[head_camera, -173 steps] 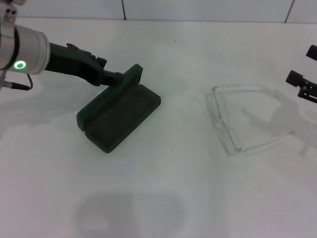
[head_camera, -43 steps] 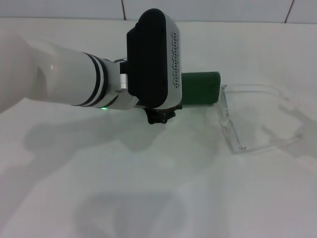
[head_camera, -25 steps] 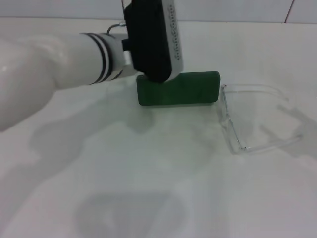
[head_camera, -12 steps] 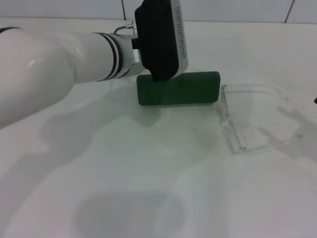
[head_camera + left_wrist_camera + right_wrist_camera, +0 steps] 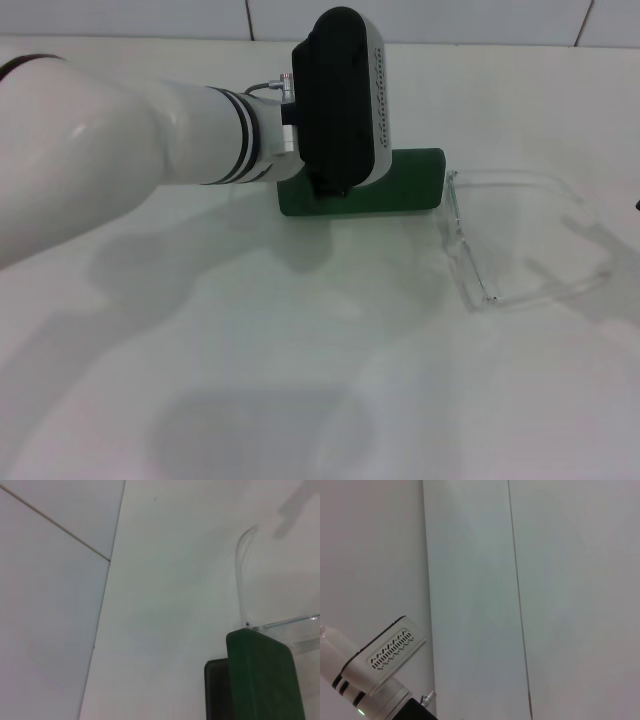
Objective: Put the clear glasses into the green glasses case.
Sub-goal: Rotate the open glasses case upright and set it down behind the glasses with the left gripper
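One arm works: left end effector (image 5: 330,185) over the green glasses case (image 5: 400,185), fingers hidden, can't tell their state; lift clear without nudging the clear glasses (image 5: 520,240) just beside.

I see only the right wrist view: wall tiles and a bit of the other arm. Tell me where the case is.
Observer: The green glasses case sits on the white table, partly hidden behind the left arm in the head view.
Operator: Now locate the glasses.
Observer: The clear glasses lie on the table right beside the case, on the robot's right, arms unfolded, not inside it.
Operator: Report the lid.
Observer: In the left wrist view the lid stands raised, with dark lining showing beside it, so the case looks open.
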`<action>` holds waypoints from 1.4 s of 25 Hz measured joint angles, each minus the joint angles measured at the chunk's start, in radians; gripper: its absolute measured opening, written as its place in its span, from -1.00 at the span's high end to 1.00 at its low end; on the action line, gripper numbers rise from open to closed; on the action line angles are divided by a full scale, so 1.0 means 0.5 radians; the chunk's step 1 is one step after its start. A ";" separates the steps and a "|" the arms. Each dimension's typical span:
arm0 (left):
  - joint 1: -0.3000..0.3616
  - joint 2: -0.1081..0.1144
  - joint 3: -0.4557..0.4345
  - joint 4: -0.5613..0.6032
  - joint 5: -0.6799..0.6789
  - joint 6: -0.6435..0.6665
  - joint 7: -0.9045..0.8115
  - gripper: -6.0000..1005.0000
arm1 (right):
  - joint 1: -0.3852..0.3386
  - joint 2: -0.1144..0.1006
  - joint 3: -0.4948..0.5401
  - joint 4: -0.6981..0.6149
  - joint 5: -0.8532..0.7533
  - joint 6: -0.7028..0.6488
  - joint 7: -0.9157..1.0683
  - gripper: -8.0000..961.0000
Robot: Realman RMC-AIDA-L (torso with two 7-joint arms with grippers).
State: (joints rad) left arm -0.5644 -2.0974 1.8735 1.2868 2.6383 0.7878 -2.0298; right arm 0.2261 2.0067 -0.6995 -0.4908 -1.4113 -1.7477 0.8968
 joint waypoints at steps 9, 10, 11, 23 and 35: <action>0.126 0.006 0.080 0.217 -0.001 0.118 -0.005 0.93 | -0.001 0.001 0.000 0.000 0.000 -0.015 0.001 -0.60; 0.143 0.006 0.090 0.250 -0.001 0.153 -0.003 0.92 | -0.001 0.001 0.000 0.000 0.000 -0.015 0.001 -0.60; 0.153 0.005 0.098 0.273 -0.001 0.181 -0.004 0.92 | -0.001 0.001 0.000 0.000 0.000 -0.015 0.001 -0.60; 0.319 0.002 0.234 0.419 0.000 0.308 -0.015 0.91 | 0.009 0.003 0.000 0.000 0.000 -0.017 0.001 -0.60; 0.349 0.004 0.158 0.508 0.020 0.185 -0.014 0.90 | 0.014 0.005 0.000 0.000 0.000 -0.021 -0.002 -0.60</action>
State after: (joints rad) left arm -0.3900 -2.0953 1.9527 1.5408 2.6485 0.8804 -2.0368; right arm 0.2331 2.0091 -0.6995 -0.4909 -1.4113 -1.7582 0.8959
